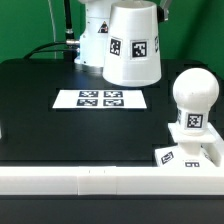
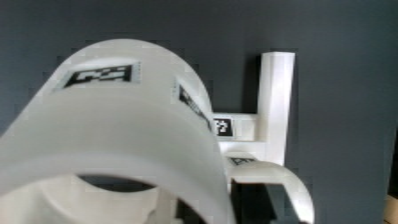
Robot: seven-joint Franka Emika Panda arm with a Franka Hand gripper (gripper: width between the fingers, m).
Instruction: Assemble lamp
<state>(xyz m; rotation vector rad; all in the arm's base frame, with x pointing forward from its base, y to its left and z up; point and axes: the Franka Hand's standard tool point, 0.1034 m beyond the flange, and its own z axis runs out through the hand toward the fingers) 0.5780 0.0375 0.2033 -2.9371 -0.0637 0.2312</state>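
Observation:
The tapered white shade (image 1: pixel 133 45) hangs in the air at the back centre of the exterior view, wide end down, well above the black table. It fills most of the wrist view (image 2: pixel 125 110), with its open mouth near the camera. My gripper (image 2: pixel 222 200) is shut on the shade's wall; one dark finger (image 2: pixel 294 190) shows beside it. Part of the gripper shows at the shade's upper right edge in the exterior view. The round bulb (image 1: pixel 192 98) stands upright on the flat square base (image 1: pixel 190 152) at the front right, apart from the shade.
The marker board (image 1: pixel 100 98) lies flat in the middle of the table, below and in front of the shade. A white rail (image 1: pixel 100 182) runs along the front edge. A white L-shaped rail piece (image 2: pixel 278 95) shows past the shade.

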